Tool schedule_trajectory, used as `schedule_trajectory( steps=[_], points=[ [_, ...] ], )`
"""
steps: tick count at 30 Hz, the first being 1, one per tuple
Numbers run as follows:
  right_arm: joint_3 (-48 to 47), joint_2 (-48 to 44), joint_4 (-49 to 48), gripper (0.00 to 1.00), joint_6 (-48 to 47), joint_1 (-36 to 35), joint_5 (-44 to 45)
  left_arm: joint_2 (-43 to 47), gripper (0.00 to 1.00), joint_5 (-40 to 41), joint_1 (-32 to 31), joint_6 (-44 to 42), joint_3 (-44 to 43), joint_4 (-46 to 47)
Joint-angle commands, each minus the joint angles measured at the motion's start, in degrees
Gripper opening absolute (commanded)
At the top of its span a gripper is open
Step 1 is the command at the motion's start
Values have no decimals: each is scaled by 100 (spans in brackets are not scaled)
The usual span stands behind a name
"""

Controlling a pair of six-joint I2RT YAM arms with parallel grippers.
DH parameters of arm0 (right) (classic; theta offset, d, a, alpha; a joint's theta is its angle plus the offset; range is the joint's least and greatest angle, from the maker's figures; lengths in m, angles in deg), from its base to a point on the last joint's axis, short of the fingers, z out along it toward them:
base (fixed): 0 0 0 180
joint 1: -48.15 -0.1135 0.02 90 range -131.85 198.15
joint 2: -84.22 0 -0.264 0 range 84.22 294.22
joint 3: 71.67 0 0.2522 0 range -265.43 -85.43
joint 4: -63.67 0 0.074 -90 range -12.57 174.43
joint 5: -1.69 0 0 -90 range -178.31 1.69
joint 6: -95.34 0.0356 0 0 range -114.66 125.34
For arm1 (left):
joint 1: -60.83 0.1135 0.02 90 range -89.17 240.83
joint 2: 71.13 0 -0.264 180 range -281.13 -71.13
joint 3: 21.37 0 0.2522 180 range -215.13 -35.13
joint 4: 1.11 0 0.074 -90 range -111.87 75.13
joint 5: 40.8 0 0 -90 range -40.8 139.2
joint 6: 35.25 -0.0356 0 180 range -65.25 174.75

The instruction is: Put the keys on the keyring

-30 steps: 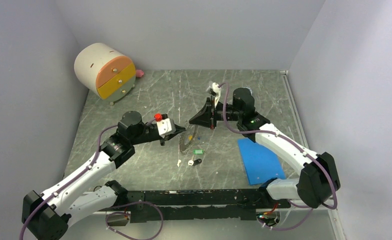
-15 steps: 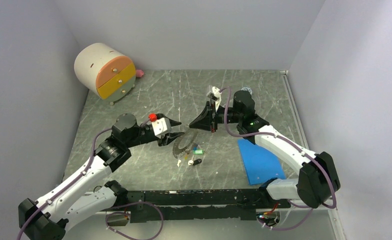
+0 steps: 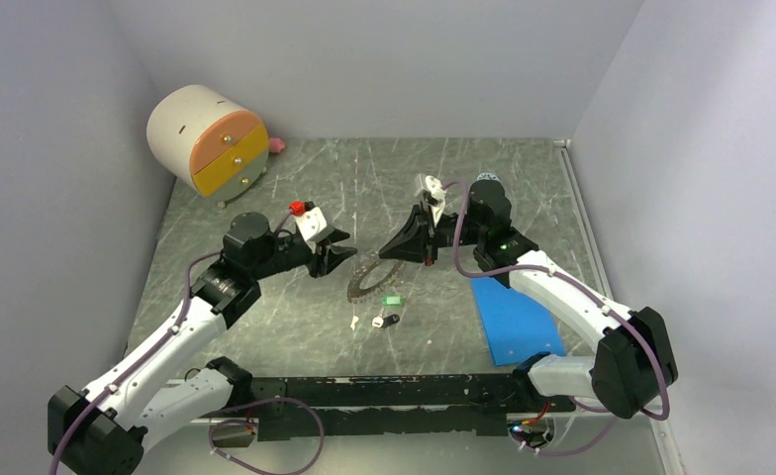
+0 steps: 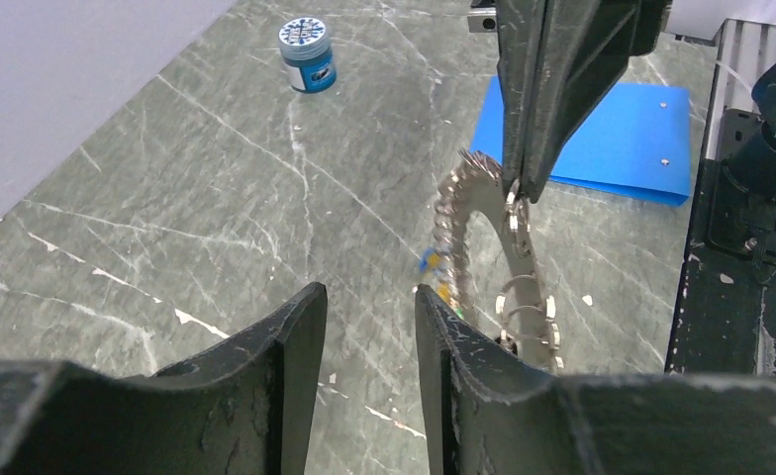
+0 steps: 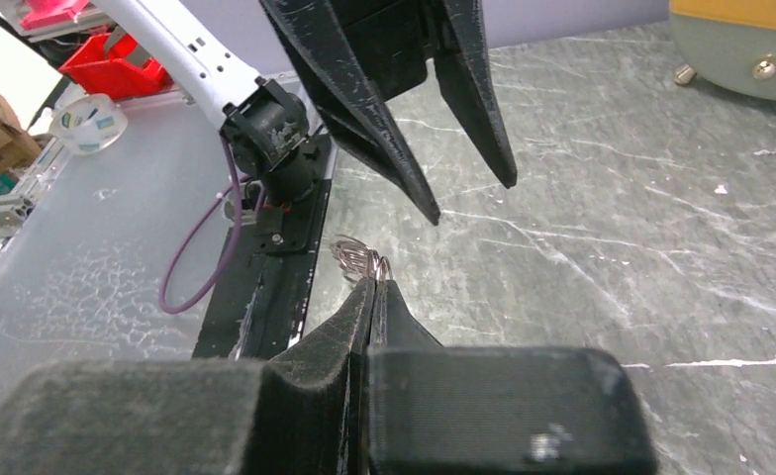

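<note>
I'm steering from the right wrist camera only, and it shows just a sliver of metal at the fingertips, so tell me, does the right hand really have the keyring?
Observer: Yes. The left wrist view shows the right hand pinching the keyring at its rim, the hoop hanging below the grip.
Operator: Any keys loose?
Observer: From above, a green key and a black key lie on the table, nearer the arm bases than the ring.
Operator: Anything beside that arm?
Observer: A flat blue folder lies on the table by its forearm.
</note>
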State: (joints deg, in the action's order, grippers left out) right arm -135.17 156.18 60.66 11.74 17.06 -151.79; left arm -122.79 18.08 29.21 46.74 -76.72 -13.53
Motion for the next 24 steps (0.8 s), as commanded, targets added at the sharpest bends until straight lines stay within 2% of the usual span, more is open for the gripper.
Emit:
schedule_trajectory(
  steps=[1, 3, 7, 18, 24],
  points=[
    [-31, -167, -415, 0, -39, 17, -284, -125, 41, -536, 112, 3, 34, 376],
    [-51, -144, -442, 0, 18, 17, -236, -119, 38, -800, 107, -61, 186, 709],
    [-37, -92, -722, 0, 299, 20, -171, -48, 40, -1052, 95, 177, 506, 1443],
    [-29, 86, -953, 0, 496, 25, -240, -94, 40, -1351, -13, 483, 659, 2134],
    [-38, 152, -1015, 0, 565, 17, -247, -134, 40, -1573, -84, 491, 634, 2195]
  ],
)
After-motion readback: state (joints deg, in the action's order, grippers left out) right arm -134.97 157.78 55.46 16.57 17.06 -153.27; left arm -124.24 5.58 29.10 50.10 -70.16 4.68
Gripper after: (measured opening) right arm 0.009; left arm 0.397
